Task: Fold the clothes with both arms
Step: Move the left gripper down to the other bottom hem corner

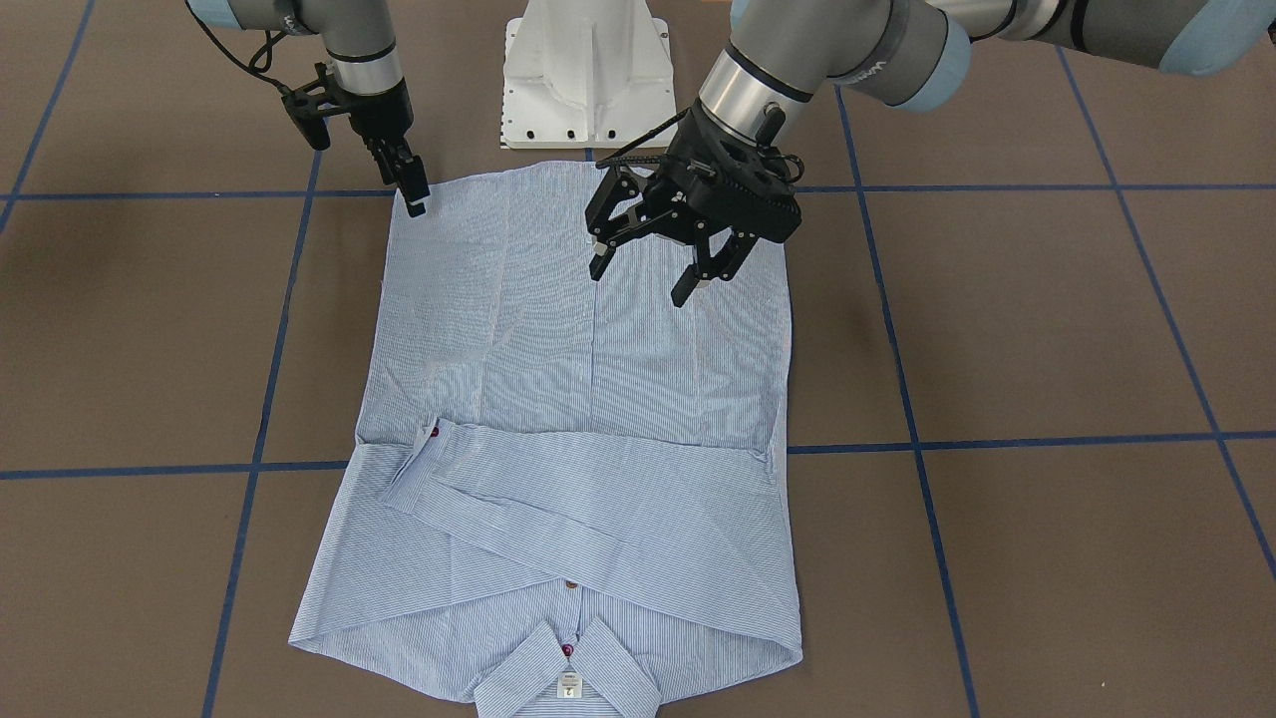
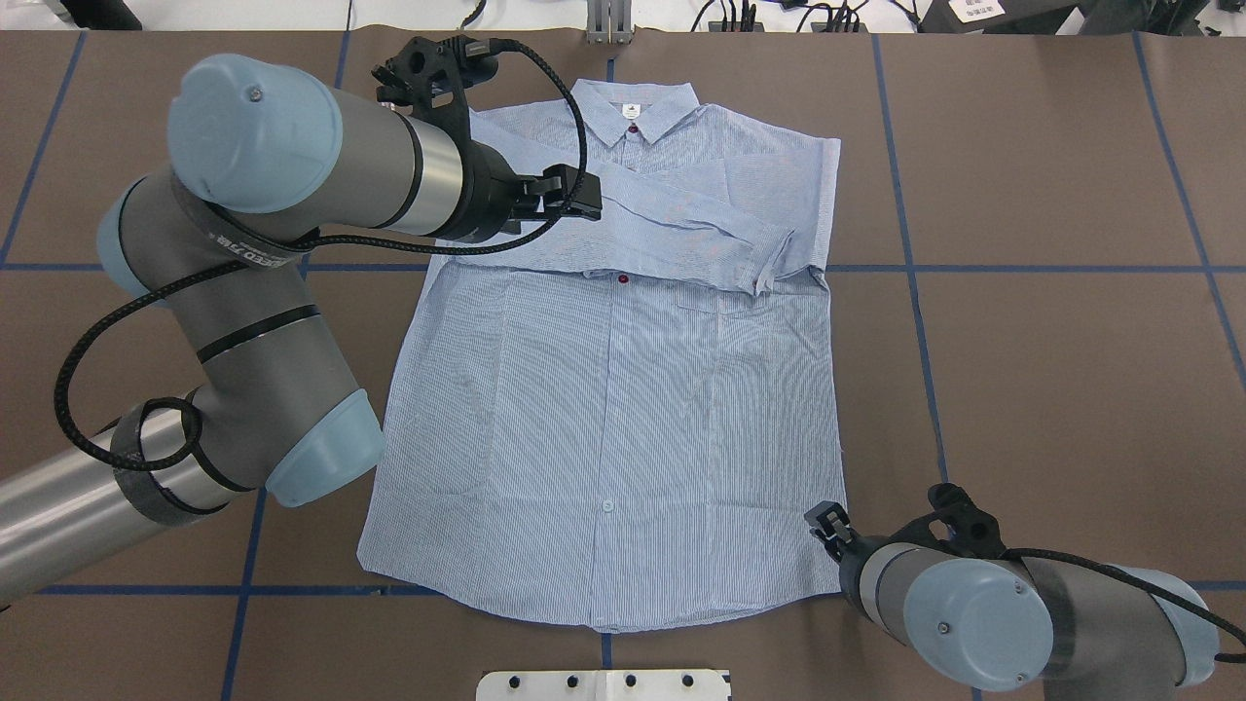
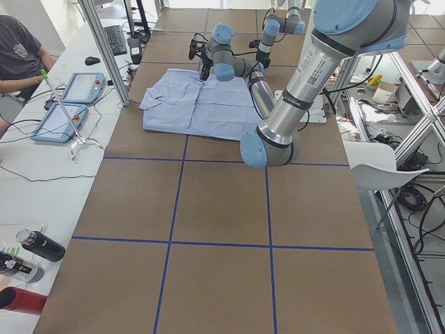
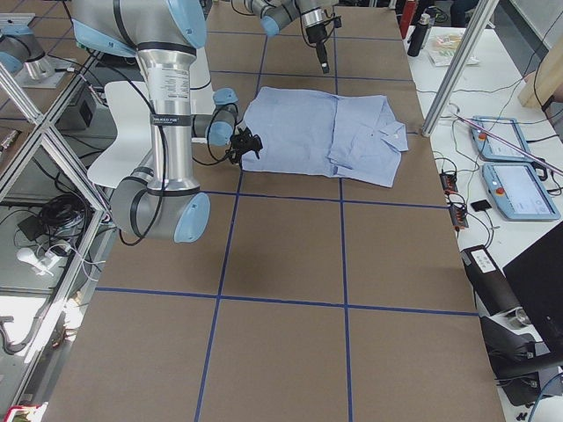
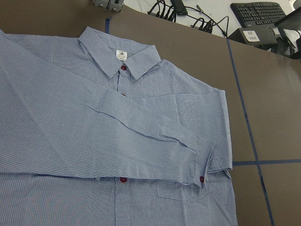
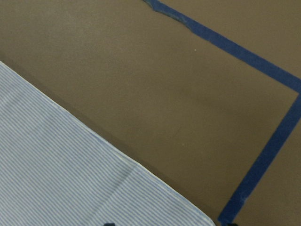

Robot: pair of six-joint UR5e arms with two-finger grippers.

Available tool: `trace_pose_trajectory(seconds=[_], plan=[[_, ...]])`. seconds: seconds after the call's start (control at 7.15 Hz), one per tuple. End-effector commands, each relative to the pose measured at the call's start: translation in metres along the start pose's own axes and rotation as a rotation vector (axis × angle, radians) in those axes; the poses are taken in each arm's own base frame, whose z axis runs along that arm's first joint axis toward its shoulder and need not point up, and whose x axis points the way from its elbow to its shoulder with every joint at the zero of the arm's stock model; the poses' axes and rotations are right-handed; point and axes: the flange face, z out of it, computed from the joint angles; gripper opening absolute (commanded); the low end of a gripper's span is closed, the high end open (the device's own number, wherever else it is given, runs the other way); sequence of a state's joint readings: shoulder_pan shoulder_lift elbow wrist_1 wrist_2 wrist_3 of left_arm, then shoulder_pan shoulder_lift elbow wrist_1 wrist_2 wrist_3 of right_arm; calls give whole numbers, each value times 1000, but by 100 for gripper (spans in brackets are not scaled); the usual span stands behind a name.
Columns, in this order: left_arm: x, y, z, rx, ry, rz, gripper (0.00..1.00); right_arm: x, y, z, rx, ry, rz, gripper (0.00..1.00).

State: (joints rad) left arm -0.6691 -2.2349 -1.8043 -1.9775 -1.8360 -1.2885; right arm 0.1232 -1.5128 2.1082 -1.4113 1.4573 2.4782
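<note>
Your left gripper [image 1: 643, 271] hangs, jaws spread, over the shirt [image 1: 558, 379], flat on the table [image 1: 1047, 329] with sleeves crossed at the chest. Your right gripper [image 1: 416, 199] sits at a hem corner; it is open, not pinching; whether it is closing, you cannot tell. Likely light, limp cloth: take both hem corners.

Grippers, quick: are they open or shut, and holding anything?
Left gripper: open, holding nothing, over the striped shirt.
Right gripper: at the shirt's hem corner; open, holding nothing; whether closing, cannot tell.

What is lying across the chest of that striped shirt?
A folded sleeve lies across the shirt below the collar. It covers the fabric there; whatever lies beneath cannot be seen.
</note>
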Motion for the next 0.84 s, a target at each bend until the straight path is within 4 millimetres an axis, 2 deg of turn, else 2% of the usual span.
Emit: trace_pose_trajectory(seconds=[0.0, 0.14, 0.28, 0.42, 0.56, 0.7], plan=[[-1, 1, 0, -1, -2, -2, 91, 8, 4, 9, 6, 20, -13, 78], [-1, 1, 0, -1, 0, -3, 91, 10, 5, 10, 5, 23, -16, 77], [-1, 1, 0, -1, 0, -5, 91, 12, 6, 11, 5, 26, -19, 66], [-1, 1, 0, -2, 0, -6, 91, 12, 7, 10, 4, 27, -18, 50], [-2, 0, 1, -1, -2, -8, 91, 12, 8, 9, 2, 26, -12, 0], [-1, 1, 0, -1, 0, -8, 91, 11, 8, 6, -3, 23, -11, 0]])
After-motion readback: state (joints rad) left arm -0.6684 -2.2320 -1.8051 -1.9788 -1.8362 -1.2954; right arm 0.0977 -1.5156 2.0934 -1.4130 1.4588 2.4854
